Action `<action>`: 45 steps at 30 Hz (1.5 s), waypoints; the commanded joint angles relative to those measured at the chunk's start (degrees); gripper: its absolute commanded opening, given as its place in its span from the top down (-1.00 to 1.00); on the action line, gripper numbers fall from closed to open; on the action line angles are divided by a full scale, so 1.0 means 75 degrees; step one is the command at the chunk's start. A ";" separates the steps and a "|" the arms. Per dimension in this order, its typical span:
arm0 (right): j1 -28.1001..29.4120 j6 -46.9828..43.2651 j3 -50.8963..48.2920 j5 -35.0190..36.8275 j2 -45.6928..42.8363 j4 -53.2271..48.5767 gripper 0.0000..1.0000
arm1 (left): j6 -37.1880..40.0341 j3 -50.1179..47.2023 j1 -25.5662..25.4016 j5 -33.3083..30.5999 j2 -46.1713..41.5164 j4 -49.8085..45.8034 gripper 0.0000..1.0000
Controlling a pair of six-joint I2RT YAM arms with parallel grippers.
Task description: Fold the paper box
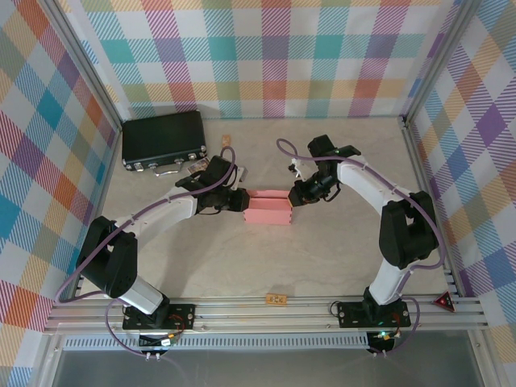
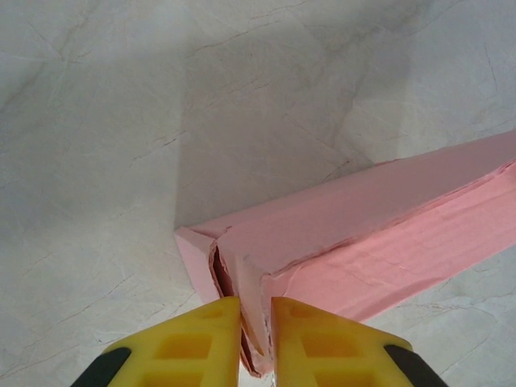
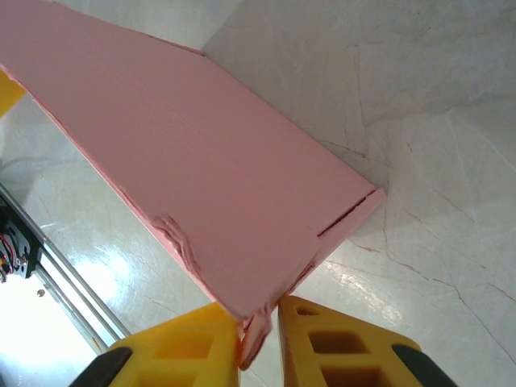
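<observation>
On the table [image 1: 322, 258], paper box [image 1: 268, 211], ends pinched by left pincer [image 2: 255, 314], right pincer [image 3: 260, 314]

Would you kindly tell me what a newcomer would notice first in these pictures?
The salmon-pink paper box at mid-table stands out, with the left claw and the right claw each shut on a card edge at its ends. A black case lies at the far left.
</observation>
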 commanded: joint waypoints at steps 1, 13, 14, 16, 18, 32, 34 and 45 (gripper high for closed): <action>0.0098 -0.0054 0.0266 -0.0280 0.0201 -0.0184 0.59 | 0.0040 0.0087 0.0020 0.0012 0.0097 -0.0144 0.68; 0.0111 -0.0085 0.0300 -0.0095 0.0158 -0.0246 0.39 | 0.0066 0.0104 0.0020 -0.0023 0.0137 -0.0209 0.70; 0.0112 -0.0048 0.0304 -0.0061 0.0126 -0.0235 0.34 | 0.0071 0.0102 0.0014 -0.0023 0.0137 -0.0218 0.70; 0.0112 -0.0036 0.0283 -0.0016 0.0064 -0.0200 0.30 | 0.0075 0.0113 0.0020 -0.0029 0.0137 -0.0234 0.71; 0.0109 -0.0014 0.0254 0.0034 0.0016 -0.0147 0.22 | 0.0075 0.0113 0.0009 -0.0035 0.0138 -0.0249 0.71; 0.0112 0.0102 0.0123 0.0468 -0.0295 0.0011 0.12 | 0.0107 0.0160 0.0009 -0.0041 0.0117 -0.0291 0.69; 0.0112 0.0103 0.0090 0.0568 -0.0377 0.0065 0.10 | 0.0105 0.0189 0.0014 -0.0045 0.0102 -0.0298 0.66; 0.0111 0.0095 0.0034 0.0825 -0.0502 0.0083 0.05 | 0.0146 0.0218 0.0009 -0.0173 -0.0010 -0.0315 0.44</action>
